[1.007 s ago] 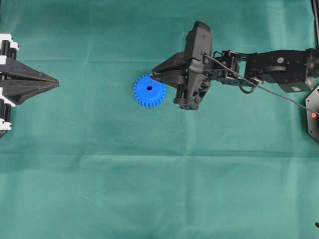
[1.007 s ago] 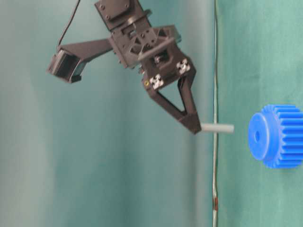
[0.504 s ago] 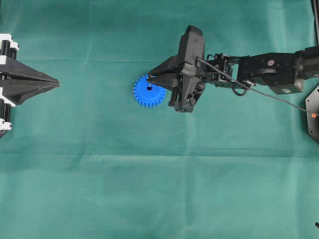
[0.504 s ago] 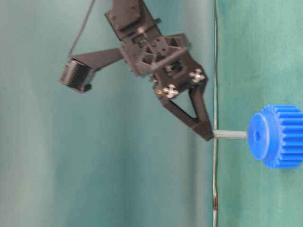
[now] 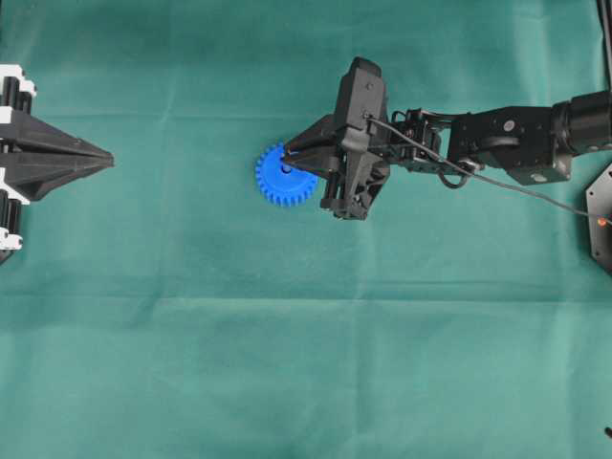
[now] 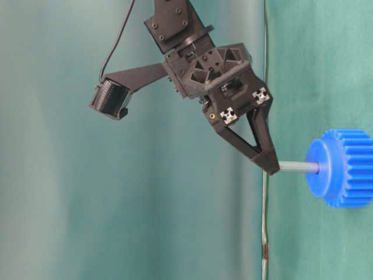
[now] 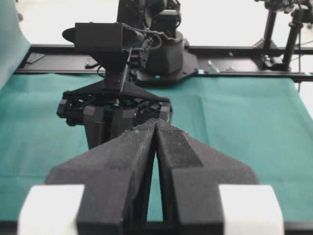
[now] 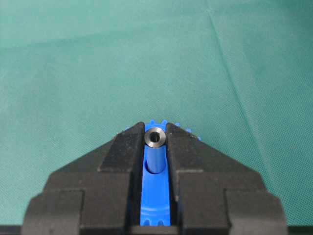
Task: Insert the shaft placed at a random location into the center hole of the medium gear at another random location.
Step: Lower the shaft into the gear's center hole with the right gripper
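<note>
Shaft (image 6: 298,167) clamped in right end effector (image 6: 273,168) — tip at medium gear (image 6: 341,168) hub — left end effector (image 7: 155,128) together.

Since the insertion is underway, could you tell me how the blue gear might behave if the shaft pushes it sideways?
The medium gear lies flat on cloth, so it probably slides rather than tips. It looks like light plastic, so the shaft held by the right claw could drag it.

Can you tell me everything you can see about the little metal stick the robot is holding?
The shaft is a small, smooth, silvery-grey metal pin, straight and round. From the right wrist view its top end looks like a dark ring. The right gripper pinches its upper end between black fingers. Its lower end meets the middle of the blue gear's hub, square to the gear's face. How deep it has gone cannot be seen.
</note>
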You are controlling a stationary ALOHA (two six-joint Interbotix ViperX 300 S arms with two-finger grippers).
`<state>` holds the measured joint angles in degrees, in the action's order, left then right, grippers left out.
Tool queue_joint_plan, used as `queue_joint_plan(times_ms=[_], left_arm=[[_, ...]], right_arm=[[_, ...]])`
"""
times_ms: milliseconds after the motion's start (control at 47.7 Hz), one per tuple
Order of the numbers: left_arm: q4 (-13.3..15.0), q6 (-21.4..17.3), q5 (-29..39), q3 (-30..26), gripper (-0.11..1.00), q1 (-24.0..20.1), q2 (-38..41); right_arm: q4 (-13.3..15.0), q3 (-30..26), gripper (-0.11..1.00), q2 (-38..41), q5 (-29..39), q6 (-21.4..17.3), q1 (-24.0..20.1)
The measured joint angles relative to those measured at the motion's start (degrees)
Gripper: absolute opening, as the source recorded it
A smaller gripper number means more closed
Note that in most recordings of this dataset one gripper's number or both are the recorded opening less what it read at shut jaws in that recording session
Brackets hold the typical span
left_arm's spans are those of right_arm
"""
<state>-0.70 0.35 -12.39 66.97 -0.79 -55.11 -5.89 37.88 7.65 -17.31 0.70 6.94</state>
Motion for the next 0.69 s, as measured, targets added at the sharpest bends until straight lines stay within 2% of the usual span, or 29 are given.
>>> queue_joint_plan(times_ms=[252,692], left_arm=[[0.0,0.0,0.0,0.0,0.0,0.0,0.1],[0.0,0.0,-0.1,0.0,0.0,0.0,0.0]], right_arm=[[0.0,0.0,0.13,0.2,0.1,0.0,-0.1],[0.0,-1.6,0.13,5.4,0.0,0.0,-0.3]])
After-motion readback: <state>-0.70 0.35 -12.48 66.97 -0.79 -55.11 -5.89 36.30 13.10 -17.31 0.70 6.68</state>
